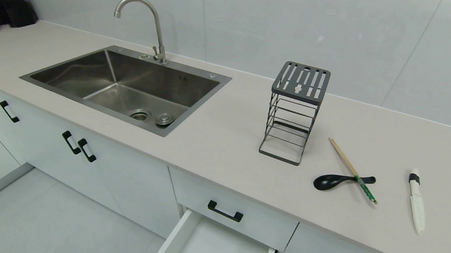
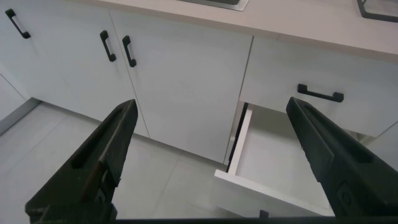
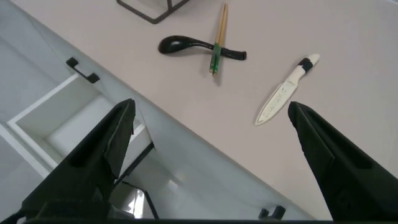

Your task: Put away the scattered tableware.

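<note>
The right gripper (image 3: 210,111) hangs wide open and empty. Beyond its fingers, on the countertop (image 3: 348,37), lies the black spoon (image 3: 180,45) with the chopsticks (image 3: 219,37) crossing its handle, and the white knife (image 3: 283,99) lies ahead of one fingertip. The left gripper (image 2: 211,106), equally spread and holding nothing, frames the open drawer (image 2: 273,155) between its fingers.

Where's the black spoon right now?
In the head view, the black spoon lies on the counter, toward the right, near the wire rack, with the chopsticks crossing its handle and a white knife farther right.
</note>
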